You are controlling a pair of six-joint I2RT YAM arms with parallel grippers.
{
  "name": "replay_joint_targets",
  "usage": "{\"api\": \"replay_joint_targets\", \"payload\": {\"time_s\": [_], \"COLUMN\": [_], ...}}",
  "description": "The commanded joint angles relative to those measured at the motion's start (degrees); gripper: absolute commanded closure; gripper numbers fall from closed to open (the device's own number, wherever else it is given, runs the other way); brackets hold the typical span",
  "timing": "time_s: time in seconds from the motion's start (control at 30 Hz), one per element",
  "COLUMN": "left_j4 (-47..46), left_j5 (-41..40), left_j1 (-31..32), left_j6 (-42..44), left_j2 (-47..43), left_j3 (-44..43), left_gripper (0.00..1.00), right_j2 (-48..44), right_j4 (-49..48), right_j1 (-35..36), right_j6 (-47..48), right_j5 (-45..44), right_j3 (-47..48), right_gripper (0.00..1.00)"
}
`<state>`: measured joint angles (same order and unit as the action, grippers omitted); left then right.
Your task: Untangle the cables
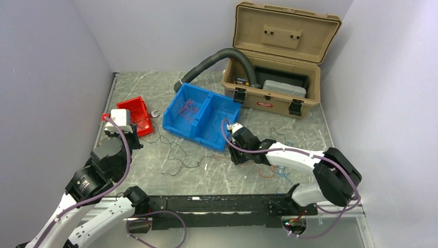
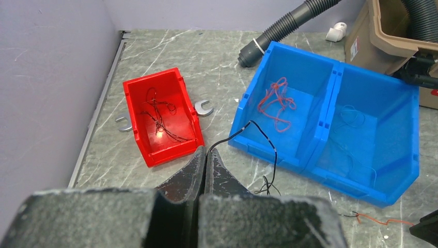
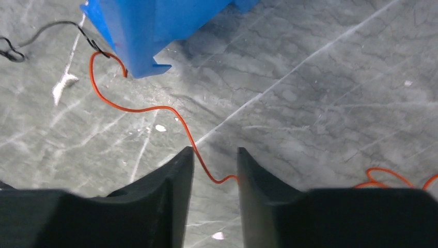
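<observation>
My left gripper (image 2: 206, 151) is shut on a black wire (image 2: 258, 133) that arcs from its tips down to the table; in the top view the left gripper (image 1: 122, 121) is by the red bin (image 1: 139, 103). The red bin (image 2: 135, 106) holds black wires (image 2: 161, 118). The blue bin (image 2: 334, 77) holds red wires (image 2: 277, 102) in its left compartment and faint blue wires (image 2: 352, 117) in its right. My right gripper (image 3: 214, 155) is open low over the table, with a red wire (image 3: 150, 109) running between its fingers. The right gripper (image 1: 232, 129) is at the blue bin's (image 1: 223, 106) near corner.
Loose black wires (image 1: 175, 151), red wires (image 1: 266, 173) and blue wires (image 1: 282, 173) lie on the marble table. An open tan toolbox (image 1: 274, 98) and a grey corrugated hose (image 1: 217, 58) stand at the back. A wrench (image 2: 204, 107) lies beside the red bin.
</observation>
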<state>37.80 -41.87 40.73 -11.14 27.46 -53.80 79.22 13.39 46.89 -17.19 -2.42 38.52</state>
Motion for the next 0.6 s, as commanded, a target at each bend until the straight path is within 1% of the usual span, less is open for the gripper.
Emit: {"api": "replay_joint_targets", "payload": {"time_s": [0.0, 0.03, 0.1, 0.2, 0.27, 0.33, 0.4, 0.47, 0.5, 0.53, 0.57], "left_j4": [-0.8, -1.0, -1.6, -2.9, -3.7, -4.8, -5.8, -7.0, -7.7, -8.0, -8.9], "left_j5": [0.1, 0.6, 2.0, 7.0, 10.9, 15.8, 22.2, 31.1, 34.9, 38.3, 41.2], "left_j1": [-0.2, -0.2, -0.2, -0.2, -0.2, -0.2, -0.2, -0.1, -0.2, -0.1, -0.1], "left_j6": [1.4, 1.4, 1.8, 2.9, 3.5, 4.2, 5.0, 5.9, 6.0, 5.7, 5.2], "left_j2": [0.4, 0.7, 1.2, 2.5, 3.5, 4.6, 5.9, 7.5, 8.5, 9.5, 10.7], "left_j3": [-1.9, -1.9, -1.8, -1.6, -1.4, -0.9, -0.2, 0.3, 0.5, 0.6, 0.7], "left_gripper": [1.00, 1.00, 1.00, 0.99, 0.97, 0.91, 0.72, 0.29, 0.13, 0.03, 0.01], "right_j2": [-2.3, -3.7, -7.7, -13.8, -16.8, -18.9, -20.7, -21.8, -22.2, -22.5, -22.7], "right_j4": [-1.3, -0.5, 0.6, 2.9, 4.8, 6.5, 7.8, 8.7, 9.1, 9.4, 9.7], "right_j1": [0.4, 0.4, 0.4, 0.4, 0.4, 0.4, 0.4, 0.4, 0.4, 0.3, 0.4], "right_j6": [-1.4, -1.8, -1.9, -1.8, -1.4, -0.8, -0.4, -0.1, 0.0, 0.0, 0.2], "right_j5": [-2.4, -2.6, -2.6, -2.1, -1.8, -1.0, -0.3, 0.7, 1.1, 1.5, 1.9], "right_j3": [1.8, 2.2, 2.9, 4.7, 6.7, 8.6, 10.3, 12.1, 12.9, 13.6, 14.2], "right_gripper": [0.86, 1.00, 1.00, 1.00, 1.00, 1.00, 1.00, 1.00, 1.00, 1.00, 1.00]}}
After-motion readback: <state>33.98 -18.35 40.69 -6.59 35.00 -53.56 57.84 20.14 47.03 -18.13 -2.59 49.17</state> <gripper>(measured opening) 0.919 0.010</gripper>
